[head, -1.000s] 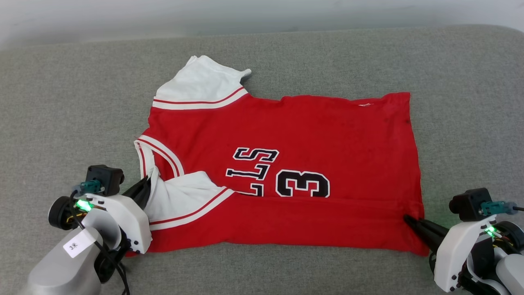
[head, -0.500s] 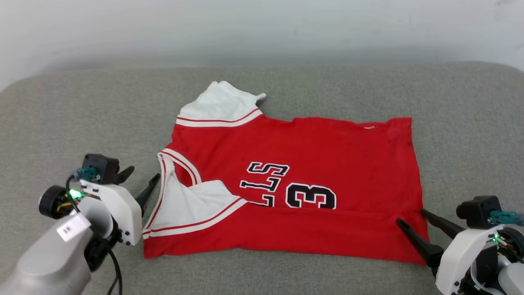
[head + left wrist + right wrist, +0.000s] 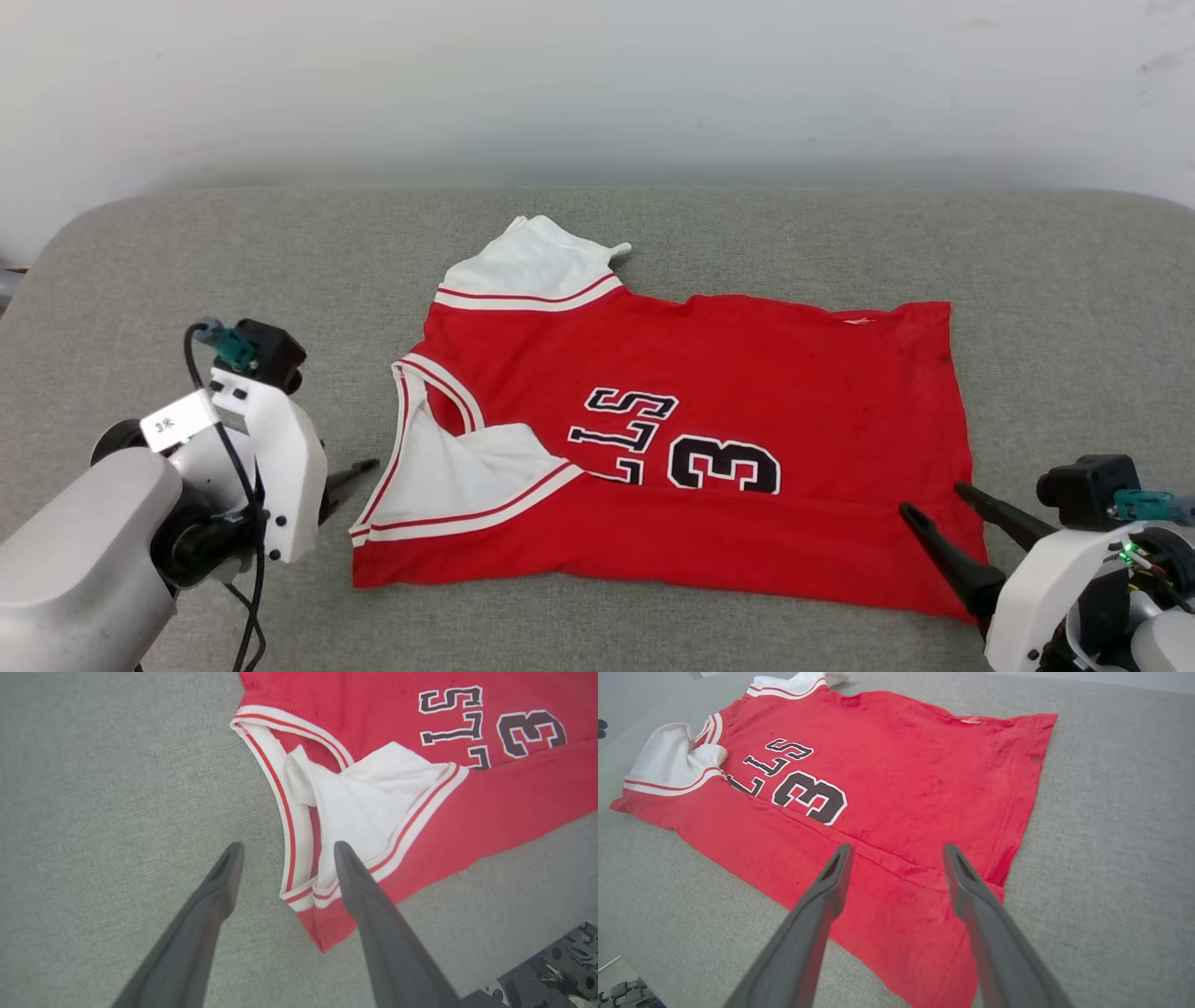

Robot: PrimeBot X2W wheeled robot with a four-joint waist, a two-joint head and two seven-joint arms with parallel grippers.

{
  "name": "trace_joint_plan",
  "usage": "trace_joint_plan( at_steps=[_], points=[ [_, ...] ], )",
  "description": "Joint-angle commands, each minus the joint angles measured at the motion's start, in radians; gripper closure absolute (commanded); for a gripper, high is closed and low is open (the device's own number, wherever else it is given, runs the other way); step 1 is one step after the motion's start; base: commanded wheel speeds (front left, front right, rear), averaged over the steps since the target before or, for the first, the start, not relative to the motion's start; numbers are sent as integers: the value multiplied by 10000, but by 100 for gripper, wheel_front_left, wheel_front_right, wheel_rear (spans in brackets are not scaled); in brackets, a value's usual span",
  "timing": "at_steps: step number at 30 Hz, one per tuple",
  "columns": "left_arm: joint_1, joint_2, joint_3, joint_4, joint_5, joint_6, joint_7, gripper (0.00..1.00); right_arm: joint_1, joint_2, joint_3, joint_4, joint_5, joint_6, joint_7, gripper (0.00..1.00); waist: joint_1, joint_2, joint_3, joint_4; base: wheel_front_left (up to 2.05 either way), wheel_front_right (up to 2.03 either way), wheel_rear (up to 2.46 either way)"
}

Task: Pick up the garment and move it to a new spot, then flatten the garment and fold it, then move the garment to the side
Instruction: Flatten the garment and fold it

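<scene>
Both grippers have just let go: the left gripper [image 3: 286, 849], at eight o'clock from the garment [image 3: 747, 392], and the right gripper [image 3: 934, 499], at four o'clock over its hem corner, now stand wide open and empty where each pinched the near edge a second ago. The garment lies midway on the grey cushion [image 3: 653, 233], collar toward nine o'clock, its near strip folded onto the front. I judge the first fold laid, with the far edge at twelve o'clock likely next.

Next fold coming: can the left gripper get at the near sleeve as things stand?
Probably yes. The left gripper is open, and the near sleeve lies uncovered on top of the shirt just ahead of it, with nothing between them.
</scene>
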Motion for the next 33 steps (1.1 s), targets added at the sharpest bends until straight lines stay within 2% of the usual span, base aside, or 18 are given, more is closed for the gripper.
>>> trace_joint_plan(
  at_steps=[1, 6, 11, 18, 26, 27, 28, 33],
  points=[
    [-163, 152, -152, -258, -149, 11, 664, 0, 110, 107, -70, -98, -87, -8, 52, 0, 1, 0, 8, -46, 0, 0, 0],
    [107, 240, -509, -565, -412, 150, 1755, 0, 71, 181, -117, -235, -173, -8, 186, 0, 1, 0, 89, -224, 0, 0, 0],
    [422, 201, -767, -550, -397, 268, 2080, 0, -77, 233, -168, -297, -212, -8, 251, 0, 1, 0, 246, -467, 0, 0, 0],
    [766, -17, -1023, 310, -159, 466, 1779, 0, -265, 297, -128, -362, -252, -8, 285, 0, 1, 0, 633, -772, 0, 0, 0],
    [1210, -414, -1430, 1059, -49, 315, 1569, 0, -401, 225, -138, -306, -231, -8, 273, 0, 1, 0, 626, -864, 0, 0, 0],
    [1232, -436, -1468, 1092, -18, 277, 1521, 53, -406, 209, -143, -314, -233, -8, 288, 0, 1, 0, 592, -861, 0, 0, 0],
    [1228, -455, -1469, 1100, 27, 254, 1396, 99, -410, 180, -157, -332, -232, -8, 304, 0, 1, 0, 556, -851, 0, 0, 0],
    [1104, -438, -1078, 954, -38, 244, 505, 100, -723, -225, -363, -540, -447, -8, 410, 0, 1, 0, 345, -808, 0, 0, 0]
  ],
)
